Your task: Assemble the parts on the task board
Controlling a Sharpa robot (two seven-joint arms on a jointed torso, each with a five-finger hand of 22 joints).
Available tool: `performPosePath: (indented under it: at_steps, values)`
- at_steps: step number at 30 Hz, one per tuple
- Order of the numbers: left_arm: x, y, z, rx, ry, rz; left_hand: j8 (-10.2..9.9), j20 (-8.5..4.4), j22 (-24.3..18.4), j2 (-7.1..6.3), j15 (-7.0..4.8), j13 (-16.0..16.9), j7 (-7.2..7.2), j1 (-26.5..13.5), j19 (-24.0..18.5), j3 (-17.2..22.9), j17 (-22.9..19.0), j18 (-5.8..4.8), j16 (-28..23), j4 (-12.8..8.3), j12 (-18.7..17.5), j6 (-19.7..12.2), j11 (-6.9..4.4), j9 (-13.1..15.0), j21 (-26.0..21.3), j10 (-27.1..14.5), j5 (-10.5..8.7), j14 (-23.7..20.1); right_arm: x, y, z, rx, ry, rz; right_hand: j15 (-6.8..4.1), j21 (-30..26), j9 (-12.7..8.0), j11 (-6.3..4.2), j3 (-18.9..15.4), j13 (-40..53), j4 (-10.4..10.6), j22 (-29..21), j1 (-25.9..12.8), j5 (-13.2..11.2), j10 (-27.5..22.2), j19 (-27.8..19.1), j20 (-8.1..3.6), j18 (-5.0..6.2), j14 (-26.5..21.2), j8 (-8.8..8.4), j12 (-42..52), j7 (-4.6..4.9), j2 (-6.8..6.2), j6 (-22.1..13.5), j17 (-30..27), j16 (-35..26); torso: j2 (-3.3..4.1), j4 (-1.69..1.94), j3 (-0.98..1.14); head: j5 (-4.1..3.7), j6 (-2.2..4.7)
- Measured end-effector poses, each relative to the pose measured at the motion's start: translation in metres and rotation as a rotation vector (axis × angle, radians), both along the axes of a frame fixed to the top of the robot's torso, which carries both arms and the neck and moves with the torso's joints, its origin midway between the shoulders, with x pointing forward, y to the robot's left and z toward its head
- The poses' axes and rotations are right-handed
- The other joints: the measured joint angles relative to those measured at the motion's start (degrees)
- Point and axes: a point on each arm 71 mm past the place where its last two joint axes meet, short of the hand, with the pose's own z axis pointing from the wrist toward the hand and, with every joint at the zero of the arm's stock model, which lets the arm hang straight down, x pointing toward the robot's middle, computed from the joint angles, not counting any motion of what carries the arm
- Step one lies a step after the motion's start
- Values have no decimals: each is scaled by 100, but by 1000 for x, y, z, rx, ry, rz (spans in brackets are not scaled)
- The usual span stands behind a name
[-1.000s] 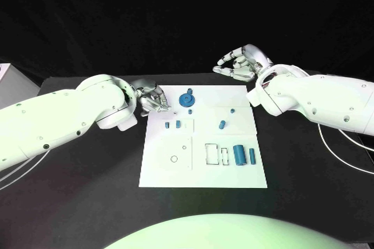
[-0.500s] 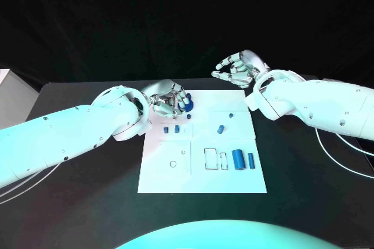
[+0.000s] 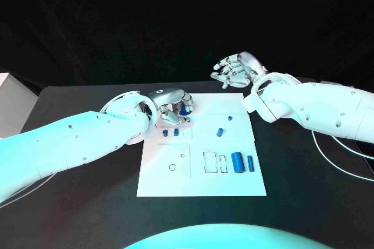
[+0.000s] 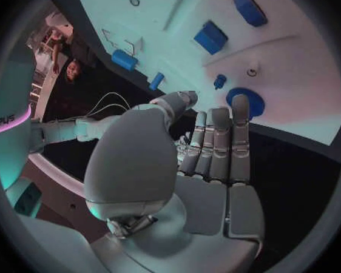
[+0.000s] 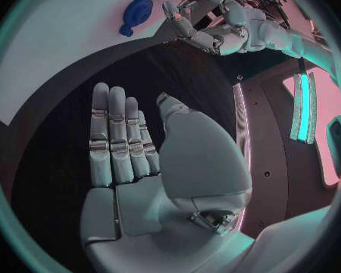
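The left hand (image 3: 173, 103) has moved from the board's far-left corner to a position directly over the round blue part (image 4: 245, 101) at the far end of the task board (image 3: 234, 179). The fingers are extended and apart, with nothing between them. In the left wrist view the fingertips (image 4: 240, 103) lie just short of the round blue part; contact cannot be confirmed. A small blue peg (image 4: 219, 80) stands just beyond the fingertips, beside the round part.

The right hand (image 3: 234, 69) stays raised beyond the far-right corner of the board. Its fingers are straight, side by side, and hold nothing.

Further from the left fingers, two short blue pieces (image 3: 171, 133) lie near the board's centre-left. An oblong blue piece (image 3: 220, 132) lies to their right. A thick blue cylinder (image 3: 238, 163) and a thinner blue cylinder (image 3: 250, 162) lie beside the rectangular recesses (image 3: 210, 160) toward the near end.

Assessment: the left hand is now positioned to grasp the round part. No part has yet been lifted, and the assembly is at an early stage.
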Motion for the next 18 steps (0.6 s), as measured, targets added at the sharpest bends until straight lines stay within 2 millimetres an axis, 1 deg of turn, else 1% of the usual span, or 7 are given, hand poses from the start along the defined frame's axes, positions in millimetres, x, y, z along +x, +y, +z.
performPosePath:
  at_steps: [3, 6, 9, 11, 13, 15, 18]
  values:
    - [2, -2, -1, 28, -19, -7, -67, 0, 15, 0, 0, -49, -24, 0, 0, 11, -38, 0, 40, -11, -37, 64, -8, -34, 0, -77, 0, 0, 0, 1, 0, 8, -4, 5, 148, -430, -64, 129, 131, -653, -10, -479, 58, 0, -17, -154, 154, 0, -238, -33, -456, 145, -58, -4, -288, -618, 0, 0, 3, -3, 1]
    - [4, -4, -3, 57, -31, -13, -117, 31, 29, 0, 9, -119, -62, 0, -30, 8, -94, -1, 66, -39, -98, 145, -31, -71, 0, -132, 0, -71, 0, 2, 1, 16, -7, 11, 219, -676, -113, 185, 185, -1096, -17, -824, 37, 0, 0, -221, 221, 0, -323, -102, -681, 173, -82, -12, -500, -988, -3, 0, 3, -9, -1]
    - [5, -6, -4, 83, -37, -20, -146, 31, 40, 0, 9, -157, -91, 0, -30, 23, -122, -1, 105, -54, -101, 174, -31, -85, 0, -132, -23, -71, 1, 2, 1, 23, -9, 15, 219, -752, -131, 200, 208, -1272, -26, -965, 37, 0, 14, -221, 221, 0, -323, -124, -713, 194, -82, -29, -586, -1116, -4, 0, 3, -16, -9]
    - [6, -8, -6, 101, -39, -22, -151, 31, 50, 0, -11, -175, -72, 0, -30, 24, -135, -1, 128, -86, -101, 198, -31, -95, 25, -132, -23, -92, 1, 3, 1, 28, -10, 18, 219, -752, -136, 201, 208, -1355, -26, -1033, 37, 0, 14, -203, 239, 0, -324, -146, -748, 195, -82, -28, -624, -1159, -7, 0, 3, -18, -14]
    - [7, -10, -7, 120, -39, -24, -212, 10, 71, 0, -11, -203, -80, 0, -51, 24, -159, -1, 172, -86, -101, 248, -31, -113, 33, -132, -23, -92, 1, 4, 1, 33, -11, 21, 219, -777, -148, 221, 223, -1422, -11, -1086, 37, 0, 34, -199, 243, 1, -324, -146, -748, 201, -82, -22, -651, -1210, -8, 0, 3, -18, -21]
    - [7, -12, -8, 134, -37, -24, -253, 10, 102, 0, -29, -221, -71, 0, -51, 24, -187, 0, 286, -86, -65, 364, -57, -128, 96, 50, -48, -74, 1, 4, 1, 36, -12, 23, 219, -777, -148, 221, 223, -1464, -11, -1122, 37, 0, 34, -199, 243, 1, -323, -179, -763, 217, -82, -37, -671, -1227, -9, 0, 3, -14, -32]
    - [8, -14, -10, 154, -32, -23, -290, 10, 128, 0, -43, -250, -73, 0, -51, 24, -224, -1, 373, -86, -49, 443, -90, -141, 111, 185, -82, -60, 1, 4, 1, 40, -12, 25, 219, -777, -154, 221, 223, -1510, -11, -1162, 37, 0, 34, -199, 243, 0, -323, -179, -770, 220, -82, -41, -691, -1256, -9, 0, 3, -7, -47]
